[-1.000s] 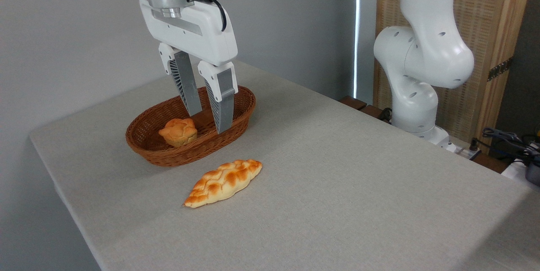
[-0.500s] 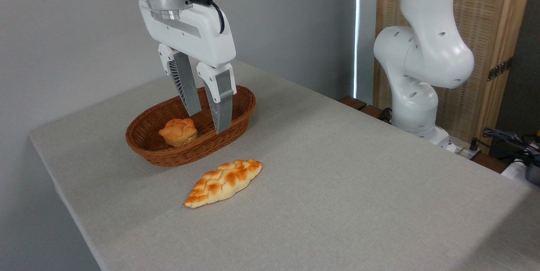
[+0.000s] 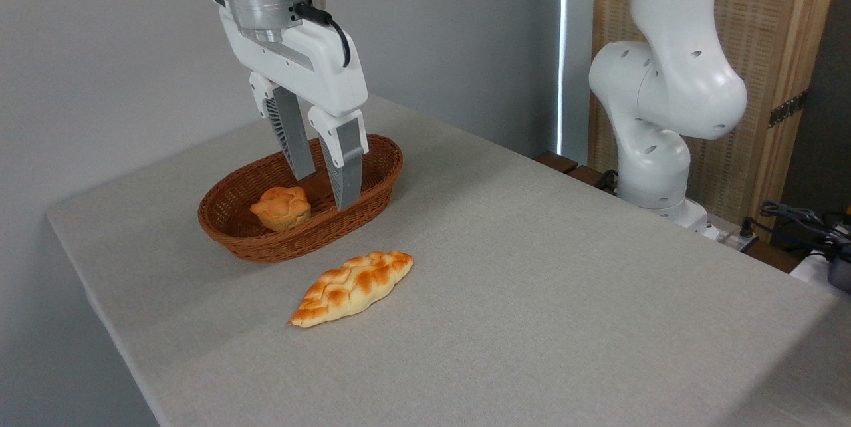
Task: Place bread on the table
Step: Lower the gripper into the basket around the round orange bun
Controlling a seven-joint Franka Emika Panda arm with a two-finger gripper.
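Observation:
The bread (image 3: 281, 207), a small round orange-brown bun with a lumpy top, lies inside the brown wicker basket (image 3: 252, 244) at the back left of the table (image 3: 532, 281). My gripper (image 3: 326, 191) hangs over the basket, just right of the bun and slightly above it. Its two grey fingers point down and stand apart, open, with nothing between them.
A longer pale golden braided loaf (image 3: 352, 287) lies on the cloth just in front of the basket. The arm's white base (image 3: 655, 141) stands at the table's right back edge. Cables and gear (image 3: 811, 227) sit off the table at far right.
The gripper has shifted slightly left toward the bun over the basket. The bun and the loaf have not moved.

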